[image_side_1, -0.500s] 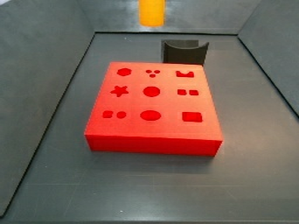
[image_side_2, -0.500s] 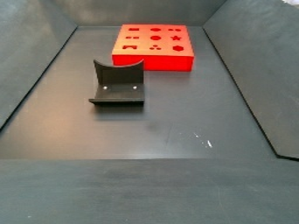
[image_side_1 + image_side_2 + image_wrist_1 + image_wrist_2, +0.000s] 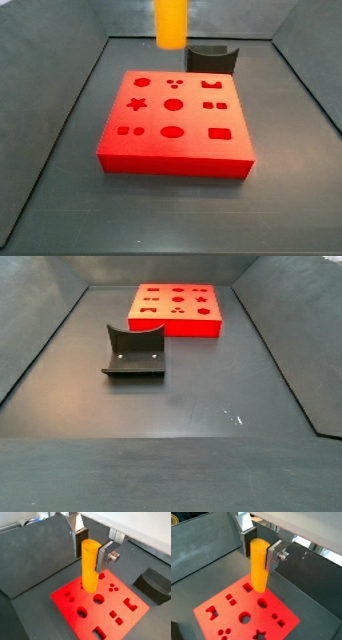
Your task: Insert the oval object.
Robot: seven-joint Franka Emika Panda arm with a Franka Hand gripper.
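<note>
Gripping the oval peg (image 3: 90, 566) near its upper end, our gripper (image 3: 93, 551) hangs above the red block (image 3: 100, 609), with the flat silver fingers (image 3: 105, 558) closed on the peg's sides in both wrist views. We judge the carrying step to be in hand: the peg is upright and clear of the block, its lower tip apparently over the block's far part, near an edge hole, and nothing is inserted yet. The next move, as we read it, calls for lining the tip up with the matching oval hole, turning the peg so its long axis agrees with the hole, then lowering it straight.

From largest to smallest: the red block (image 3: 175, 123) lies on the dark floor, its top full of shaped holes. Behind the block in a side view stands the dark curved holder (image 3: 211, 57), just beyond its far edge and empty. The peg (image 3: 171, 24) shows there only as its lower part, high above the block's far edge; the gripper itself is out of that frame. The peg (image 3: 259, 566) is narrowly clamped between the jaws, held firmly.
</note>
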